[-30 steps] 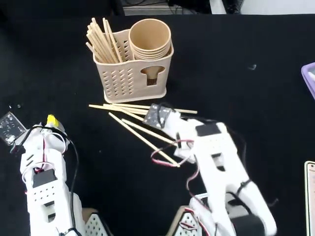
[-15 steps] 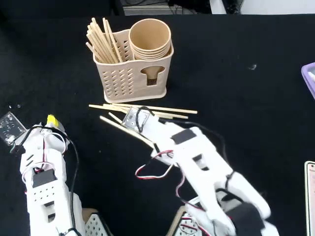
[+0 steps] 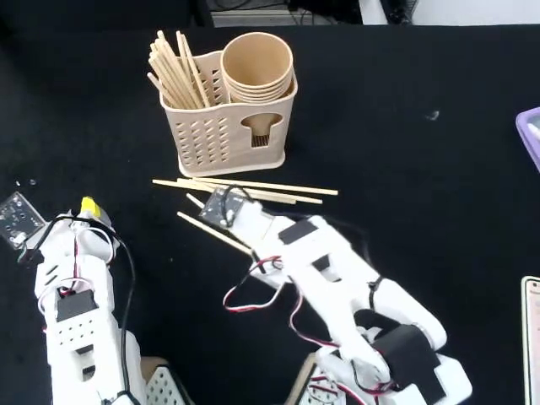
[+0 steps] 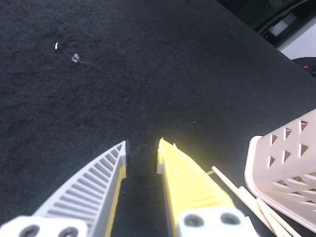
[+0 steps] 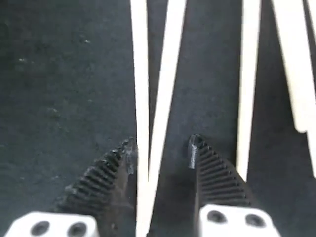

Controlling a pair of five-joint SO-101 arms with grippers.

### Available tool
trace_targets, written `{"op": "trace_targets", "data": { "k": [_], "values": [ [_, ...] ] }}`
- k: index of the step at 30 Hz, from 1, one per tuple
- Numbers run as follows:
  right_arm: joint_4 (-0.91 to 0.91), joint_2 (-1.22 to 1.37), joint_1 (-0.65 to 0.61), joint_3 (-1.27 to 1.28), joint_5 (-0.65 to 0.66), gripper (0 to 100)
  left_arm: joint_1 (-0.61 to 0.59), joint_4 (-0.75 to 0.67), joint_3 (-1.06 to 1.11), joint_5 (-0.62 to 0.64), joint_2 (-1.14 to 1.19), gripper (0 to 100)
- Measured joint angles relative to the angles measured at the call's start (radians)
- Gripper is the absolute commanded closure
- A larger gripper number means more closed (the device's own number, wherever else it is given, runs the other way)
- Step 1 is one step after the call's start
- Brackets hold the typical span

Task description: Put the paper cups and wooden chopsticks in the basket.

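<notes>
Right gripper [image 5: 161, 143] is part open, straddling two loose chopsticks [image 5: 140, 74] on the table [image 3: 422, 211], just in front of the basket [image 3: 224, 139]. Left gripper [image 4: 141, 145] is slightly open and empty. Cups [image 3: 256, 61] are in the basket.

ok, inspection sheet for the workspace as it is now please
Surface: black table, a few pale specks.
Job's things: basket holds stacked cups and a bundle of chopsticks; loose chopsticks lie on the table in front of it.
Clutter: purple thing at the table's edge.
Grippers: left gripper open, empty, above bare table; right gripper open, two loose chopsticks between its jaws.
Cables: red and white wires loop off the right arm; black cable along the left arm.
Surroundings: dark gear beyond the far edge, unclear.
</notes>
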Motion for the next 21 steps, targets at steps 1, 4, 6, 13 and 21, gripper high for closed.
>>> {"op": "trace_targets", "data": {
  "k": [1,4,6,13,21],
  "values": [
    [0.0,0.0,-0.015,0.0,0.0,84.8,0.0,0.0,0.0,0.0,0.0,88],
    [-0.003,0.002,-0.032,0.0,0.0,85.1,0.0,0.0,0.0,0.0,0.0,88],
    [-0.003,0.002,-0.035,0.0,0.0,85.1,0.0,0.0,0.0,0.0,0.0,88],
    [-0.003,0.002,-0.035,0.0,0.0,79.2,0.0,0.0,0.0,0.0,0.0,88],
    [-0.002,0.098,-0.044,-0.052,-0.002,81.9,0.0,0.0,0.0,0.0,0.0,88]
  ]
}}
